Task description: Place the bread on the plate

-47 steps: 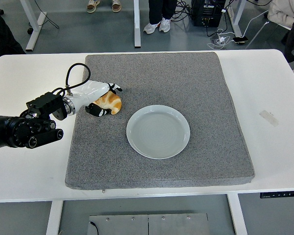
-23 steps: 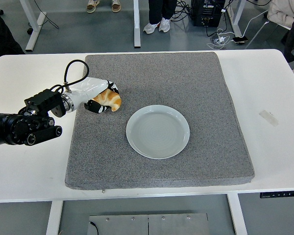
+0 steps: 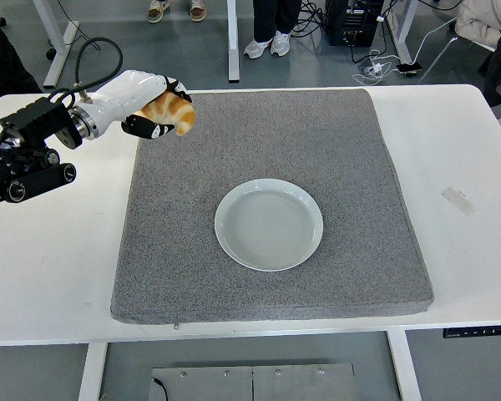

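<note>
A golden-brown bread roll with pale stripes hangs in the air over the far left corner of the grey mat, held in my left hand, whose white and black fingers are curled around it. The pale grey-green plate lies empty in the middle of the mat, well to the right of and nearer than the raised bread. My left arm comes in from the left edge. The right arm does not show.
The thick grey mat covers most of the white table. A strip of tape lies on the table at the right. People's feet and desk legs show on the floor beyond the far edge.
My left hand has lifted the bread off the mat and carried it up and toward the far left corner. The plate has not moved.
</note>
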Action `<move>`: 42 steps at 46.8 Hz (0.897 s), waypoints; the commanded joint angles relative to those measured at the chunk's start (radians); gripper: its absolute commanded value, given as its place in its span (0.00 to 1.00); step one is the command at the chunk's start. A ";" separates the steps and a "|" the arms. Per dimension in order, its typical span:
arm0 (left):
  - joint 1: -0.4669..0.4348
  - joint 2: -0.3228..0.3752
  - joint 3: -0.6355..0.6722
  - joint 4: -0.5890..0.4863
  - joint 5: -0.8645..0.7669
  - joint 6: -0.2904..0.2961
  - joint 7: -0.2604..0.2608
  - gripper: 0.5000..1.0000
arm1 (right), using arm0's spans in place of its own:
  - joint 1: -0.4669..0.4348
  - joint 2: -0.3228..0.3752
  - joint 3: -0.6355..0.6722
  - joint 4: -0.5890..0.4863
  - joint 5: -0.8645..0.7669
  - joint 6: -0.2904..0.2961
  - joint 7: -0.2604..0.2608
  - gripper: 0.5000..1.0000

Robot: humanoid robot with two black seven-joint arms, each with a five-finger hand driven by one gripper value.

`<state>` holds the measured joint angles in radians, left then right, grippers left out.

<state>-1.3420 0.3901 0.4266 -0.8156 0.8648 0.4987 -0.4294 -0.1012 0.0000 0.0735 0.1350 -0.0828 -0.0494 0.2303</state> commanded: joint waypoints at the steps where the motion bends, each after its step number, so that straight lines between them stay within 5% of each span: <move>1: -0.014 0.019 -0.026 -0.022 0.000 0.000 -0.015 0.00 | 0.000 0.000 0.000 0.000 0.000 0.000 0.000 1.00; 42: -0.125 0.046 -0.101 -0.356 0.192 -0.002 0.012 0.00 | 0.000 0.000 0.000 0.000 0.000 0.000 0.000 1.00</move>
<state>-1.4680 0.4414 0.3309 -1.1676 1.0523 0.4976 -0.4229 -0.1013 0.0000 0.0734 0.1350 -0.0828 -0.0491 0.2300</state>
